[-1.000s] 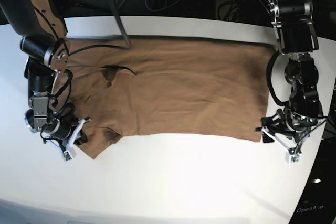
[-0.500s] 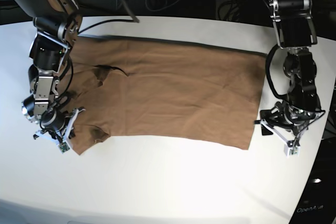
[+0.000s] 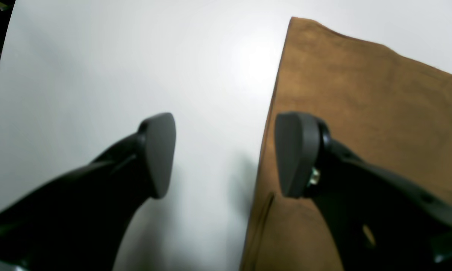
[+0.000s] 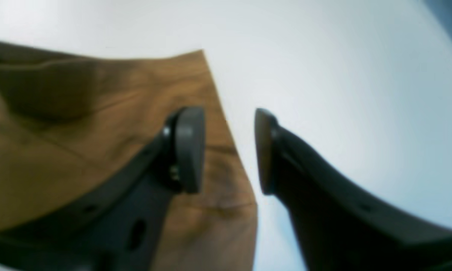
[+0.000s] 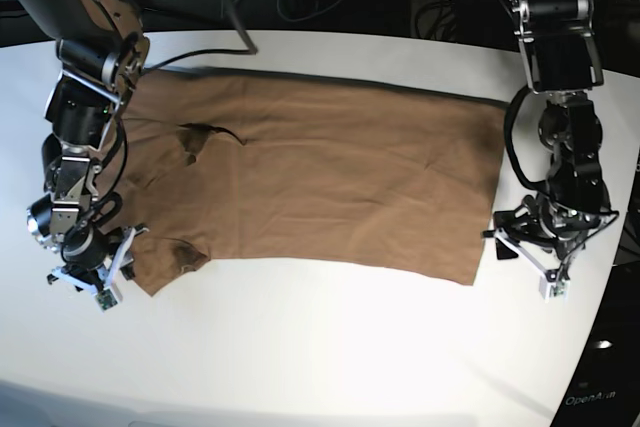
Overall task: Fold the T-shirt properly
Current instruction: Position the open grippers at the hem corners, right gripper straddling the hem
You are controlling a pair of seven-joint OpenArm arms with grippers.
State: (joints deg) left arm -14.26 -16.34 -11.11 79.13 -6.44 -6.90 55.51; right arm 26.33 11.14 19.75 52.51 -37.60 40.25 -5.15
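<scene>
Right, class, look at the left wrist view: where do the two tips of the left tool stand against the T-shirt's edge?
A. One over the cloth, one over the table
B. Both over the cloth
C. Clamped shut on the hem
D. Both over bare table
A: the left tool stands open astride the T-shirt edge, one tip over the cloth, the other over the white table.

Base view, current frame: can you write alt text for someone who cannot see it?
A tan T-shirt lies spread flat across a white table, seen from above. Two black robot arms flank it: the right end effector sits open by the sleeve at the picture's left, and the left end effector sits open beside the hem at the picture's right.
</scene>
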